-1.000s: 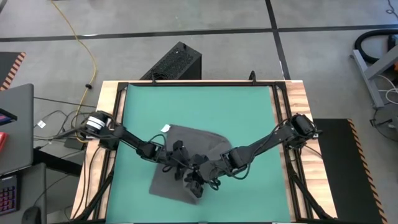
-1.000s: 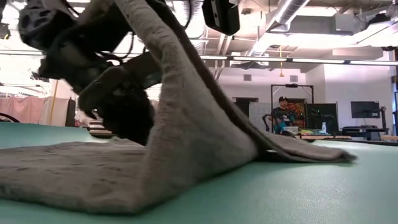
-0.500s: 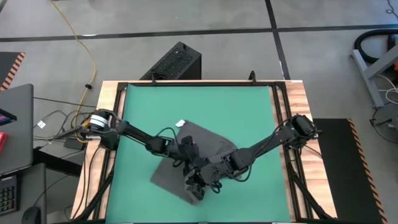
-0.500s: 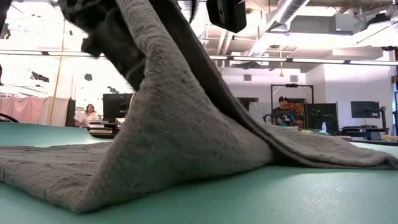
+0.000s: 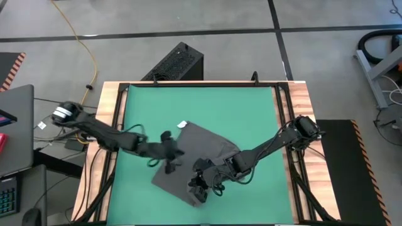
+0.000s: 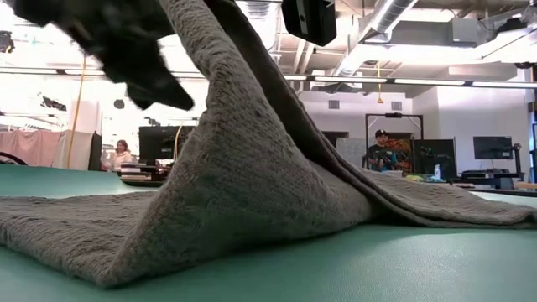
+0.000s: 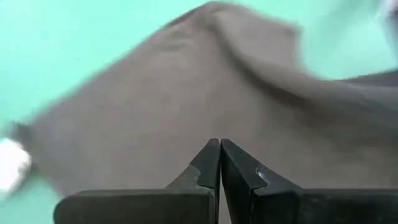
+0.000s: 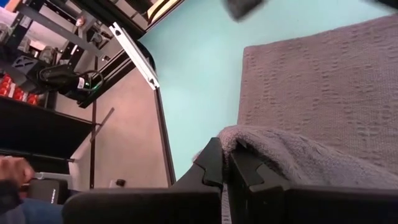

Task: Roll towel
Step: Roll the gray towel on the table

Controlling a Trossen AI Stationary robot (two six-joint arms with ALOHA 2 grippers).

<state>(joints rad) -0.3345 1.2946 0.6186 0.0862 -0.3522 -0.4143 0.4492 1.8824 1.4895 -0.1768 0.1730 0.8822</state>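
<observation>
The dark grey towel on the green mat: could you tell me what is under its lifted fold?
The right end effector holds the dark grey soft towel up in a tent; the low view shows only its far side, nothing under the fold. The green mat beneath its flat parts is covered.

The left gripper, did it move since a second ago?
Yes. The left gripper, shut and empty, has risen, and is still over the left part of the towel.
</observation>
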